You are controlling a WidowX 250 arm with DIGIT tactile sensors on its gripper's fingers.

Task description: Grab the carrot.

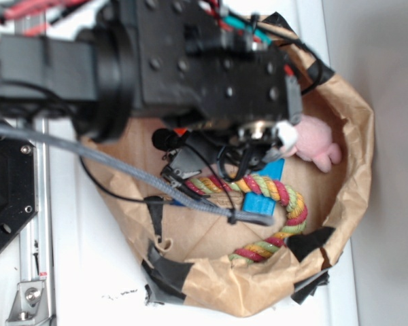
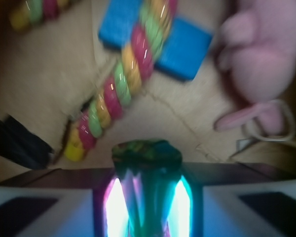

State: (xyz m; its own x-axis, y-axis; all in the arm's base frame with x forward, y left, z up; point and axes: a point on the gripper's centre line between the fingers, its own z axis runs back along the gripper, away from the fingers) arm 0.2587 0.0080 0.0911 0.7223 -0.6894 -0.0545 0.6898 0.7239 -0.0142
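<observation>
Carrot (image 2: pixel 147 163) clamped top-first between my gripper (image 2: pixel 148 207) pads, above the rope (image 2: pixel 121 84); grasp made, I judge lifting clear comes next.

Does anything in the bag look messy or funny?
Yes. The multicoloured braided rope lies draped right across the flat blue block, hiding its middle. The crumpled brown paper bag is patched along its rim with black tape. The fuzzy pink plush bunny lies slumped against the bag wall.

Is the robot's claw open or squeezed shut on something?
Shut, it seems: in the wrist view the gripper has its fingers close on both sides of the carrot, whose dark green top pokes out. The picture is blurry.
</observation>
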